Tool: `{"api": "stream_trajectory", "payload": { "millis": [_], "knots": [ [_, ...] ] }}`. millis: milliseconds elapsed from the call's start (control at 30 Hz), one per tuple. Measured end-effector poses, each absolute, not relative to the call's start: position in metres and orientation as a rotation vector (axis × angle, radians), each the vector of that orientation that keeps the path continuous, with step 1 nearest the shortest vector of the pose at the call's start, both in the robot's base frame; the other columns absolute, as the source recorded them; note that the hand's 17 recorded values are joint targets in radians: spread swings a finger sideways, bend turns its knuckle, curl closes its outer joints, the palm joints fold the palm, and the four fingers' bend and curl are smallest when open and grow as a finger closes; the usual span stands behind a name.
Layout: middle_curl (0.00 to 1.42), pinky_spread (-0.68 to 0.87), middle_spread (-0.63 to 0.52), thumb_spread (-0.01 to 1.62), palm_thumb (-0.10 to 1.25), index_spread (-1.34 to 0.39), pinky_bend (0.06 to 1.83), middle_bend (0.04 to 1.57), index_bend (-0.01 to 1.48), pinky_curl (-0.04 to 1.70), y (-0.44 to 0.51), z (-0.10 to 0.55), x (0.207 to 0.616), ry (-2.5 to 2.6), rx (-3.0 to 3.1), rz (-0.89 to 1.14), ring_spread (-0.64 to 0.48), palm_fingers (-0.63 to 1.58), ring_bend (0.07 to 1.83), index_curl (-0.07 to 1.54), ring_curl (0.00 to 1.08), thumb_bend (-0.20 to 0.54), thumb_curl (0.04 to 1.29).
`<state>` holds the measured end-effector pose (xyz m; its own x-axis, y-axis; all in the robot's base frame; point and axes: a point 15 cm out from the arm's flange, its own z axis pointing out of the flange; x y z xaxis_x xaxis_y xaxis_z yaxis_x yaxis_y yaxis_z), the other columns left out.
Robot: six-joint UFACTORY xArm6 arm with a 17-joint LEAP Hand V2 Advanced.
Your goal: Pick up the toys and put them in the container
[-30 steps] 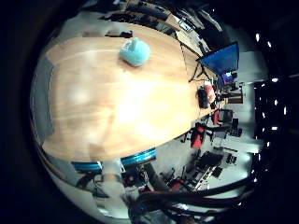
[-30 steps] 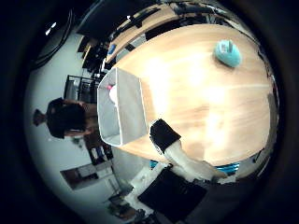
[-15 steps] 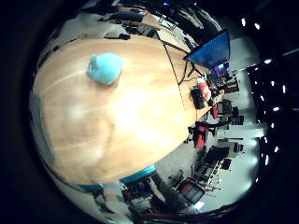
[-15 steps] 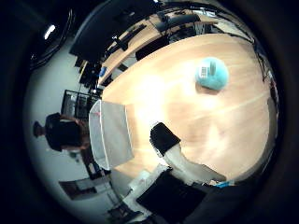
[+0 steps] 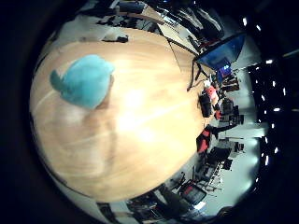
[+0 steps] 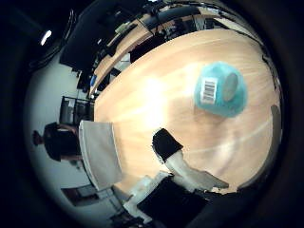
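Observation:
A teal plush toy (image 5: 82, 81) lies on the round wooden table (image 5: 140, 131). In the right thumb side palm view the toy (image 6: 220, 89) shows a white tag on top and looks large, so it is close below the palm. My right hand (image 6: 176, 157) shows there only as one black-tipped white finger reaching in over the table, away from the toy. A pale grey container (image 6: 99, 152) stands near the table's edge, across the table from the toy.
Beyond the table's edge are a monitor on a stand (image 5: 220, 58), black and red office chairs (image 5: 207, 103) and other desks (image 6: 142, 33). A person (image 6: 57, 142) stands beside the container.
Both views have shifted and the teal toy now looks much larger: the hand has come closer to it. The container has slid toward the view's edge.

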<state>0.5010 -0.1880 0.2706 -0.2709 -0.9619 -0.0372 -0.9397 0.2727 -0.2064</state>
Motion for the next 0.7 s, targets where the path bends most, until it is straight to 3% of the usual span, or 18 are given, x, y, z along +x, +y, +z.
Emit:
{"api": "stream_trajectory", "payload": {
  "millis": [367, 700],
  "knots": [
    [0.37, 0.40, -0.03, 0.98, 0.33, -0.40, 1.13, 0.23, 0.15, 0.05, -0.212, 0.220, 0.542, 2.428, -1.787, -0.137, 0.04, 0.16, 0.71, 0.28, 0.23, -0.029, 0.28],
    [0.36, -0.04, -0.03, 0.97, 0.32, -0.39, 1.48, 0.21, 0.07, 0.14, -0.197, 0.163, 0.535, 2.480, -1.816, 0.035, -0.13, 0.28, 1.05, 0.20, 0.33, -0.030, 0.28]
  ]
}}
